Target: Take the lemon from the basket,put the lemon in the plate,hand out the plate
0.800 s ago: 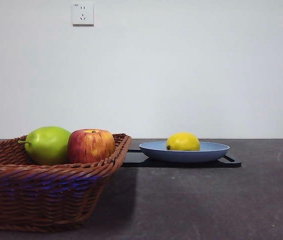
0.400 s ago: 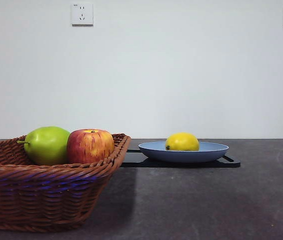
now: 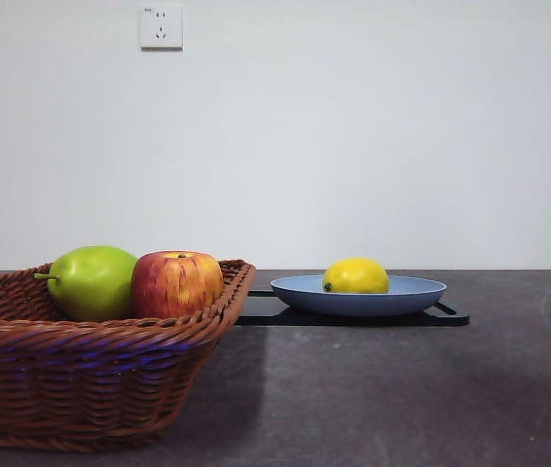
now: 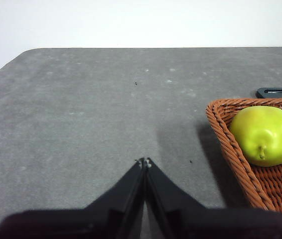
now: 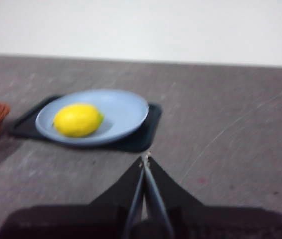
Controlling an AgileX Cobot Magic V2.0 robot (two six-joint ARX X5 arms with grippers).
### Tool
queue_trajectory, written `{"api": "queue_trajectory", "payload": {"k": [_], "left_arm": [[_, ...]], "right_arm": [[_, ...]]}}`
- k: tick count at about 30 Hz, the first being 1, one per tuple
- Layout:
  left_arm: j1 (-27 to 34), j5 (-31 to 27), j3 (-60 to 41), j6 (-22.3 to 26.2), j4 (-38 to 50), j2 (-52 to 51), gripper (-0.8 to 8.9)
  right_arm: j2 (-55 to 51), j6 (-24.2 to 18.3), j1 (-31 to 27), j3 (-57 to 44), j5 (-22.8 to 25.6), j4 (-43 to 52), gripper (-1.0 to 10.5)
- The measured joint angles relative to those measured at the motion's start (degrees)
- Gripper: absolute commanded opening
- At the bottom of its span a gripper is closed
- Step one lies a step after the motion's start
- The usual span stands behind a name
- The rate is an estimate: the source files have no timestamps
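With the lemon [image 5: 77, 120] loose on the stiff, shallow plate [image 5: 126, 107], the right pincer [image 5: 145, 158], jaws closed and empty, should grip the rim levelly.

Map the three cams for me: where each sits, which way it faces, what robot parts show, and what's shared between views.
Front: low, near table height, looking level across basket, pear, apple and lemon on plate; no robot parts.
Left wrist: above bare table, facing the basket corner; left gripper shut.
Right wrist: facing the plate on black tray; right gripper shut.
Shared: pear, front and left wrist; lemon and plate, front and right wrist.
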Motion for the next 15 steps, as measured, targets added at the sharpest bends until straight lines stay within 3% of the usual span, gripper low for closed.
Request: {"api": "queue_trajectory", "payload": {"k": [15], "left_arm": [[0.0,0.0,0.0,0.0,0.0,0.0,0.08]], "right_arm": [[-3.1,-0.2,-0.6,-3.0,-0.3,-0.9,0.0]]}}
